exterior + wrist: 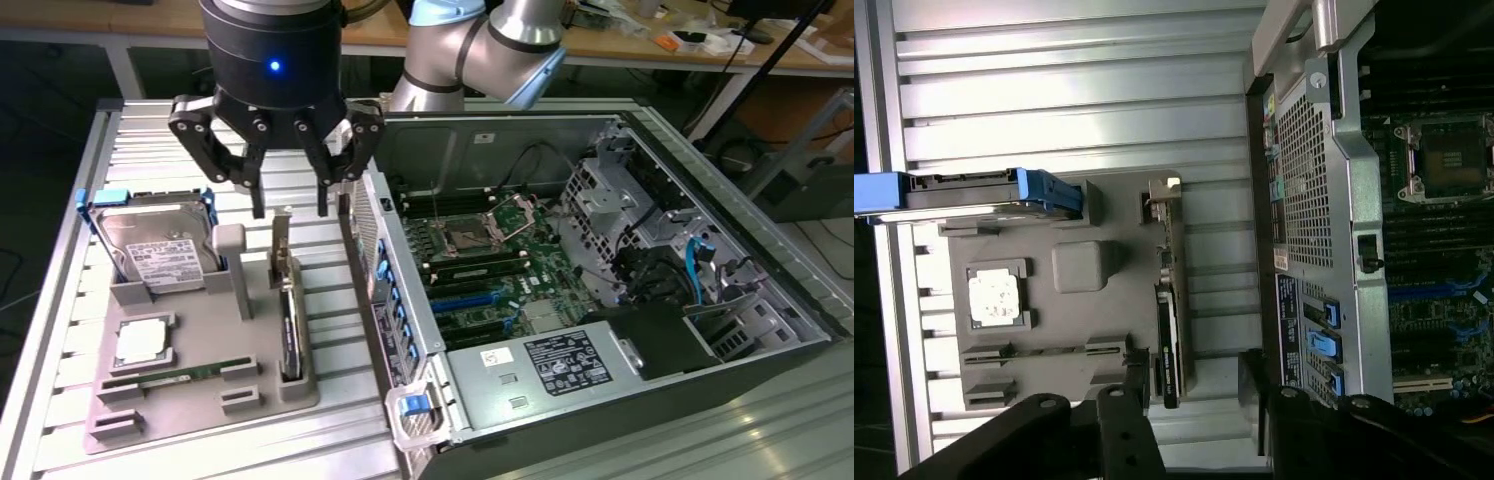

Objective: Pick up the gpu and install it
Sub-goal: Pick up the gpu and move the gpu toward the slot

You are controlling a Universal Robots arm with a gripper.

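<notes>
1 gripper (pixel 290 205), fingers spread and empty, hangs right over the gpu (pixel 287 300). The gpu stands on edge in the gray holder (pixel 214 335), long axis parallel w/ the PC case (pixel 467 150) wall, near it.

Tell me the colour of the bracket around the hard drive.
Blue. The bracket shows best in the wrist view.

Slatted metal table (pixel 147 140), grey tray (pixel 220 340), open PC case (pixel 481 150)
</notes>
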